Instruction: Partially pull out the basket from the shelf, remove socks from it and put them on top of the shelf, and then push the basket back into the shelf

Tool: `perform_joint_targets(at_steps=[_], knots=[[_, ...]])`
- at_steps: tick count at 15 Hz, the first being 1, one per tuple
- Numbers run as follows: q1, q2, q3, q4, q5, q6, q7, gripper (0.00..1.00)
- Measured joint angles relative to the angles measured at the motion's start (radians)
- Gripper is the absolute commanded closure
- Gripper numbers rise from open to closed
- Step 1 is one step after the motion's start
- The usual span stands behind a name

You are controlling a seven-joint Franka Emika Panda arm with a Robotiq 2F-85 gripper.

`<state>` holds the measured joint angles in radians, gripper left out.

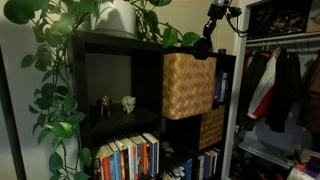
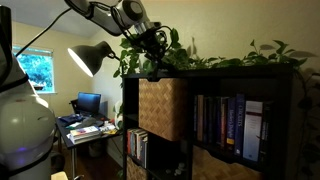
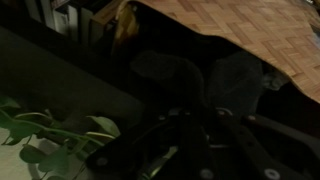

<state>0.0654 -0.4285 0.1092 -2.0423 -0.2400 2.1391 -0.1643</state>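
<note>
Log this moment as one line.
basket: protruding from shelf | claw: above basket, state unclear | socks: at the claw

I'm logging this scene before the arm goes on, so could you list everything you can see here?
shelf: one, black-brown, cube compartments
basket: one, light tan, sticking partly out of an upper compartment
darker baskets: two, golden-brown, compartments below
plant: one, green, on the shelf's top, trailing down its side
pot: one, white, on the shelf's top
figurines: two, small, compartment beside the basket
books: many, mixed colours, several compartments
clothes: several, hanging in a closet beside the shelf
lamp: one, dark grey, beside the shelf
monitor: one, dark, on a desk behind
socks: dark, at the gripper
arm: one, grey, above the shelf
gripper: one, dark, at the shelf's top above the basket; open or shut unclear
</note>
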Motion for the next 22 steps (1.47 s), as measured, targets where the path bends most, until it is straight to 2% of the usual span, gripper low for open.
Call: perform_joint_targets(at_steps=[6, 9, 16, 22], knots=[[-0.069, -0.003, 0.001, 0.036, -0.221, 0.008, 0.083, 0.93], [-0.093, -0.002, 0.001, 0.058, -0.293, 0.012, 0.124, 0.93], [-0.138, 0.021, -0.015, 0.092, -0.295, 0.031, 0.306, 0.93], [-0.165, 0.088, -0.054, 0.092, -0.224, 0.184, 0.473, 0.93]])
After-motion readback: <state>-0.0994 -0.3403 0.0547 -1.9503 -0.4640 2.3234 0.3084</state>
